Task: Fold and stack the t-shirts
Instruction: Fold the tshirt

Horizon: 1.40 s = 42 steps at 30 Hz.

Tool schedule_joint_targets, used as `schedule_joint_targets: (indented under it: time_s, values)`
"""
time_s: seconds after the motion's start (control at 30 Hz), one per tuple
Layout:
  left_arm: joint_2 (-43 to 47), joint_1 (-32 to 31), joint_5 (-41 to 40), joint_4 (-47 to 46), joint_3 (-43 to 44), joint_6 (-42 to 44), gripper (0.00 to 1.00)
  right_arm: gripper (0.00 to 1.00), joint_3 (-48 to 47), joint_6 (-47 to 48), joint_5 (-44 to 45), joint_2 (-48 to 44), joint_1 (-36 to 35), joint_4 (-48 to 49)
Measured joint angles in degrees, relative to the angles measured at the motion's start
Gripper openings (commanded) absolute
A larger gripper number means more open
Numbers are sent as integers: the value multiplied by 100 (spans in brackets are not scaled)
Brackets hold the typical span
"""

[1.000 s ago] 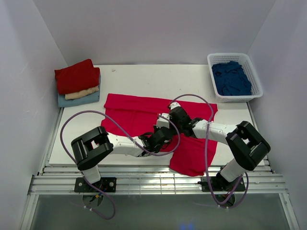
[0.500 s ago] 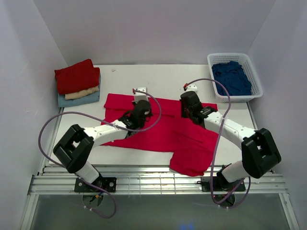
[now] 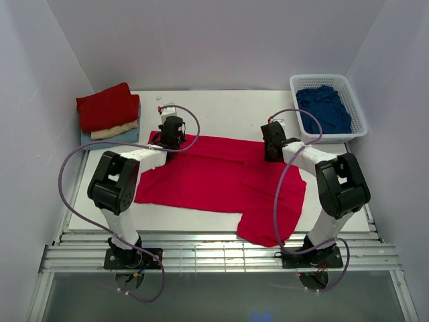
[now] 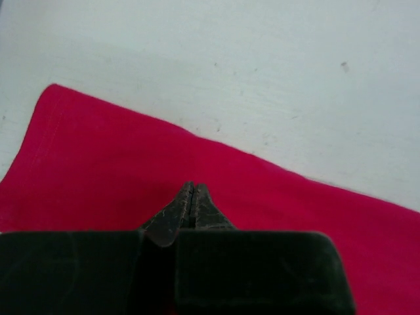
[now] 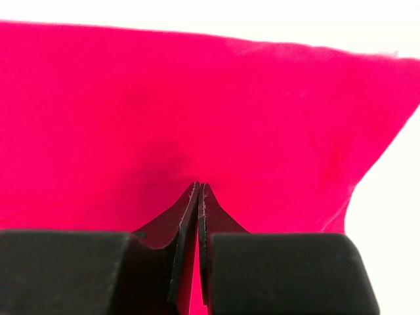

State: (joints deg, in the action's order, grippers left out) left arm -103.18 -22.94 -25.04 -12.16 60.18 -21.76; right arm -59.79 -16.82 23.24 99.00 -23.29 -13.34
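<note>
A bright crimson-red t-shirt (image 3: pixel 221 178) lies spread flat across the table, with one part reaching the near edge at the right. My left gripper (image 3: pixel 172 136) is shut, its tips hovering over the shirt's far left corner; in the left wrist view the closed tips (image 4: pixel 191 187) are above red cloth (image 4: pixel 98 170) just short of its far edge. My right gripper (image 3: pixel 271 149) is shut on top of the shirt's far right part; in the right wrist view its tips (image 5: pixel 199 186) meet over the cloth (image 5: pixel 197 98). No cloth shows between either pair of jaws.
A folded stack stands at the back left: a darker red shirt (image 3: pixel 107 107) over a cream one (image 3: pixel 115 129) and a pale blue one (image 3: pixel 110 141). A white lattice basket (image 3: pixel 295 84) at the back right holds a navy shirt (image 3: pixel 324 111). Walls close in on three sides.
Both grippers have swept from the middle of the shirt outward and away, the left to the far left corner, the right to the far right. The shirt lies flatter and uncovered.
</note>
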Motion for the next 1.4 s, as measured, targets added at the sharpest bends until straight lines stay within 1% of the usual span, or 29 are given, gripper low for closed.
schedule_joint_targets:
  time_s: [0.13, 0.27, 0.53, 1.0, 1.4]
  values:
    - [-535, 166, 177, 146, 85, 9, 0, 8, -107, 85, 0, 133, 175, 17]
    - [-883, 195, 249, 267, 133, -20, 0, 8, -144, 131, 4, 269, 304, 15]
    - [-1088, 208, 297, 315, 420, -94, 0, 8, -470, 254, -11, 710, 378, 22]
    - [-1198, 466, 293, 269, 538, -313, 0, 8, -1910, 450, -186, 1825, 474, 140]
    - [-1816, 627, 188, 275, 1360, -245, 0, 8, -3049, 640, -529, 2570, 632, -4]
